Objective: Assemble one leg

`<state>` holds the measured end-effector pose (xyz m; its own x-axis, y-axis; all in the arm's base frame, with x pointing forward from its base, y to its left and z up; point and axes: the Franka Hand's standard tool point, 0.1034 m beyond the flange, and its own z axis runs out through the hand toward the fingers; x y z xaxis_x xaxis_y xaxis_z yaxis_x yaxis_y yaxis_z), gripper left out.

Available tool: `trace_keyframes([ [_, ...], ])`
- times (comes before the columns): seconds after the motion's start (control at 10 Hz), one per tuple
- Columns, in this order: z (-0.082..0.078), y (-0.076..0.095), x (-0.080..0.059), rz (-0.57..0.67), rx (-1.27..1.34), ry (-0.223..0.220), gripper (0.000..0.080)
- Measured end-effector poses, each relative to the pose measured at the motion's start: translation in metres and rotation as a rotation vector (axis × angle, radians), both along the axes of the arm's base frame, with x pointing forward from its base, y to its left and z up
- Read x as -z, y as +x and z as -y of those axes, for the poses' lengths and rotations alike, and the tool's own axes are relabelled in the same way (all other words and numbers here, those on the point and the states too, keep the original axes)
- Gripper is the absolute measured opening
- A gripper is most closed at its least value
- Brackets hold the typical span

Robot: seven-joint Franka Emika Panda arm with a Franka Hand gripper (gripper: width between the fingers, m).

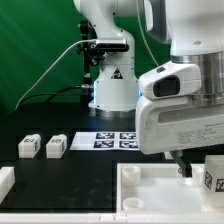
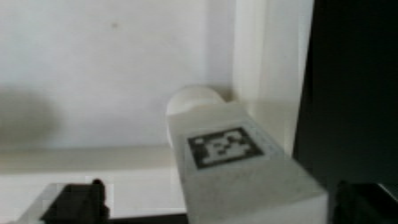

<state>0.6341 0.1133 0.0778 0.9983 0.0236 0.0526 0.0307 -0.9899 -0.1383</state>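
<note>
1. Exterior view: the leg (image 1: 213, 176) stands at 4 o'clock in frame, at the edge of the white tray part (image 1: 150, 200). Two spare legs (image 1: 30, 146) (image 1: 56, 146) sit at 9 o'clock on the black worktop (image 1: 90, 172), well apart from it. The marker board (image 1: 118, 140) is mid-frame. The wrist housing covers most of the fingers (image 1: 181, 163). Only a dark stub shows, near the leg at its 9 o'clock, so I can't tell their state from here.

2. Wrist view: the leg (image 2: 228, 150) is tag-up toward the camera, tucked into the tray's corner with its far end close to the tray wall (image 2: 267, 50). The fingers (image 2: 71, 202) are spread, one each side of the leg with a gap on both. They pinch nothing.

3. Handling (judgement): small moulded plastic, so light and stiff, not fragile. The smooth faces are likely a bit slippery.
   - Grip the two flat opposite sides, mid-length and squarely, so it doesn't twist out.
   - Keep off the tag face.
   - The wall close by leaves little room for a finger at that end.

4. View differences:
   - Only the exterior view shows the spare legs, the marker board and where the leg sits on the whole tray.
   - Only the wrist view shows the finger spread, the leg lined up between them and the corner fit.
</note>
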Motion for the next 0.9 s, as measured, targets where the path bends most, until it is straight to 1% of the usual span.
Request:
trace_keyframes([
  [0.1, -0.0022, -0.001, 0.0002, -0.012, 0.057, 0.009, 0.0537],
  [0.2, -0.0044, -0.0012, 0.0001, -0.026, 0.147, 0.02, 0.0403],
  [0.3, -0.0029, -0.001, 0.0003, -0.039, 0.235, 0.027, 0.0302],
  [0.4, -0.0021, -0.001, 0.0006, -0.047, 0.29, 0.029, 0.0302],
  [0.7, -0.0005, -0.0009, 0.001, -0.099, 0.615, 0.055, 0.0302],
  [0.8, 0.0015, -0.0017, 0.002, -0.121, 0.861, 0.095, 0.0302],
  [0.9, 0.0006, -0.0057, 0.003, -0.145, 1.099, 0.15, 0.0302],
])
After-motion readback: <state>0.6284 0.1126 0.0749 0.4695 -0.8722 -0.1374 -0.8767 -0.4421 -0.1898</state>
